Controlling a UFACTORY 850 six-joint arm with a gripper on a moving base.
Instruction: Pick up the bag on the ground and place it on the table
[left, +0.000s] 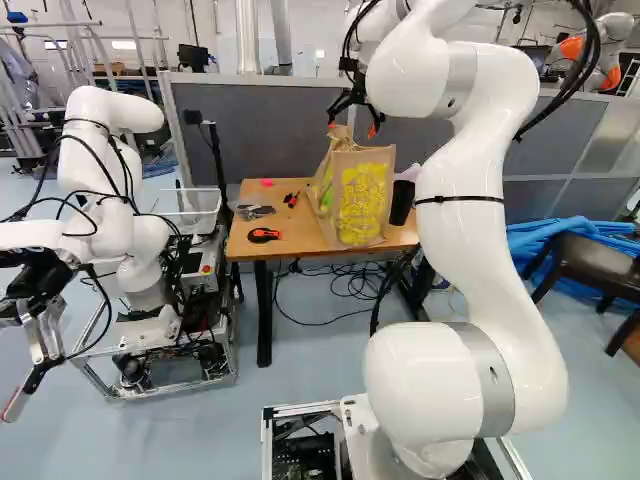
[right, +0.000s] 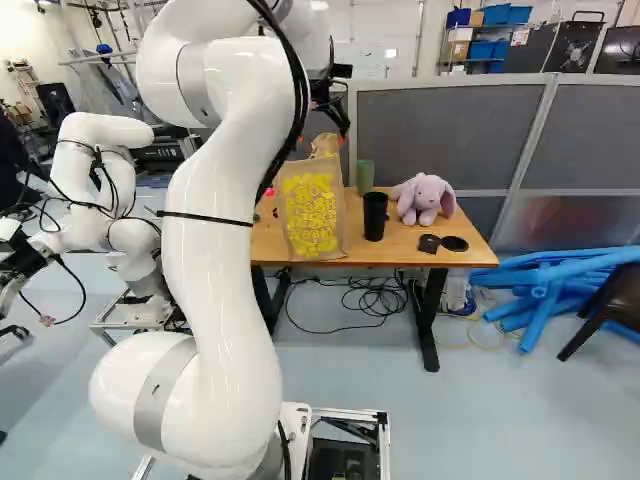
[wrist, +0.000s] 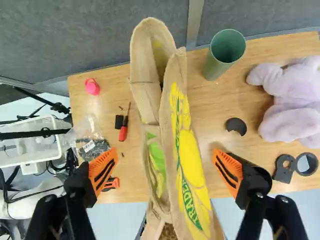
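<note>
Spread wide, gripping nothing, with black, orange-padded fingers. Showing between and below them a tall tan woven bag with yellow print, upright on the brown wooden tabletop.

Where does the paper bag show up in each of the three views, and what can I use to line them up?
Left base view: the bag stands on the table, right of the middle, left of the arm.
Right base view: near the middle, just right of the arm.
Wrist view: between the open fingers of the gripper, touching neither.
Shared landmark: the wooden table beneath the bag.
</note>
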